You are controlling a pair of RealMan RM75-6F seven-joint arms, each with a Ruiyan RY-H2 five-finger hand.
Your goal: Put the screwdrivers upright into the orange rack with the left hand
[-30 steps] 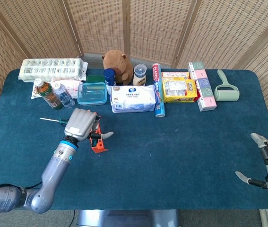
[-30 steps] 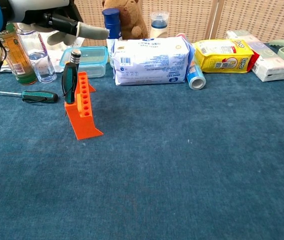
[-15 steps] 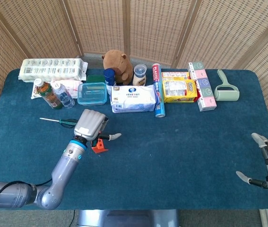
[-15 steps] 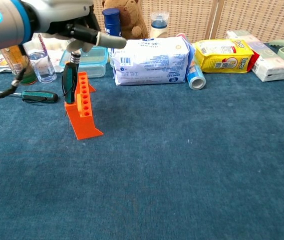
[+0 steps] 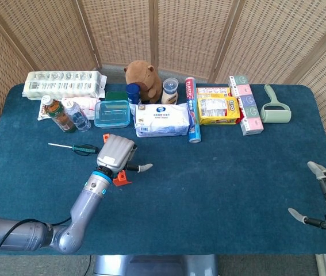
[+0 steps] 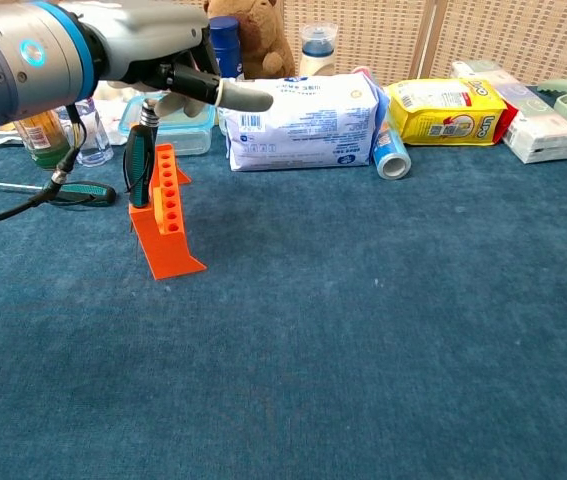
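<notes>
Blue-carpeted worktop [image 5: 220, 172] before wicker screens [image 5: 168, 31]; left hand [image 5: 117, 154] unclenched over orange rack [image 6: 168, 215], right hand [image 5: 323, 192] splayed, idle.

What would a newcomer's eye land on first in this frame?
Probably the bright orange rack on the blue table, left of centre, with a green-handled screwdriver standing upright at its near end. The left robot hand hangs right above it, one finger pointing toward the white wipes pack. A second screwdriver lies flat on the cloth just left of the rack.
</notes>
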